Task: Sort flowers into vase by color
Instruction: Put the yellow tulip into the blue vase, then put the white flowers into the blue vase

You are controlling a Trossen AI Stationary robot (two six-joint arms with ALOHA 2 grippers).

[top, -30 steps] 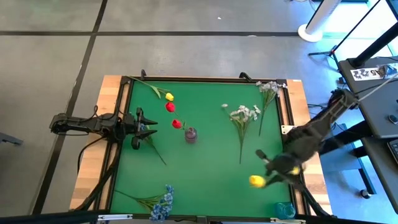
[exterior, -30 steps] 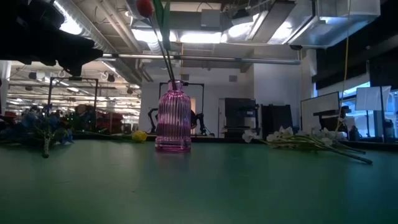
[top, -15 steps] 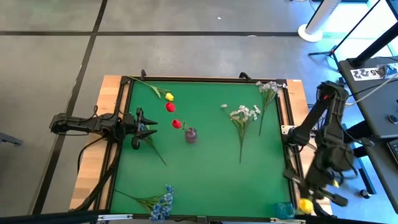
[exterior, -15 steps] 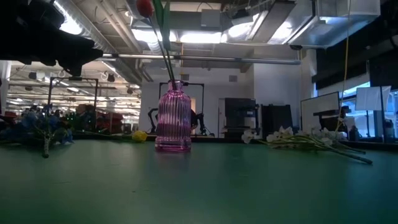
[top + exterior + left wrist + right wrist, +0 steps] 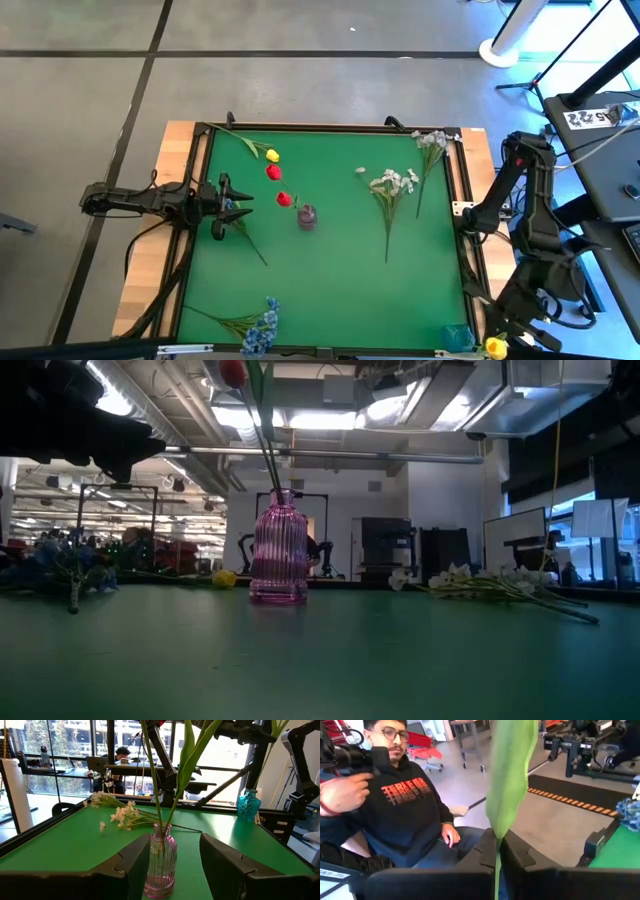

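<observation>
Right gripper (image 5: 497, 851), clenched on a yellow flower (image 5: 496, 347) at the table's near-right corner over the teal vase (image 5: 457, 337), could knock it; left gripper (image 5: 240, 205) waits open.

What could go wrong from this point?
The right end effector pinches the yellow tulip only by its thin stem and leaf, out past the table's edge; a slip would likely drop it on the floor near the seated person. The teal vase sits at the corner and might be knocked on the way back.
</observation>
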